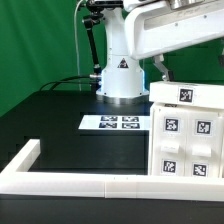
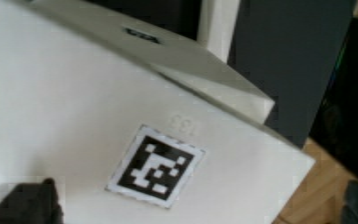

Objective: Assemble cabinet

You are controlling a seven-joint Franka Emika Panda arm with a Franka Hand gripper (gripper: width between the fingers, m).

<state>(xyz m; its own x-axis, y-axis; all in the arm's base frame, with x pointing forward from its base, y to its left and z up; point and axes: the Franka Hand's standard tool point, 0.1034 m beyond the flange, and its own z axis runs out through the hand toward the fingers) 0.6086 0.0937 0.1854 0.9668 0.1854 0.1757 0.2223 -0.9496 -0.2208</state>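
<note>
The cabinet (image 1: 186, 135) is a large white box at the exterior view's right, its face set with several small blocks bearing black-and-white markers. It fills the wrist view (image 2: 140, 100) as a white panel with one square marker (image 2: 160, 166). My arm (image 1: 175, 30) reaches over the cabinet's top. The gripper shows in the exterior view. In the wrist view two dark fingers show, one lying close against the white panel. The other finger is at the lower right edge, and the jaws are wide open.
The marker board (image 1: 118, 123) lies flat on the black table in front of the robot base (image 1: 118, 78). A low white border frame (image 1: 60, 182) runs along the front and left. A green backdrop stands behind.
</note>
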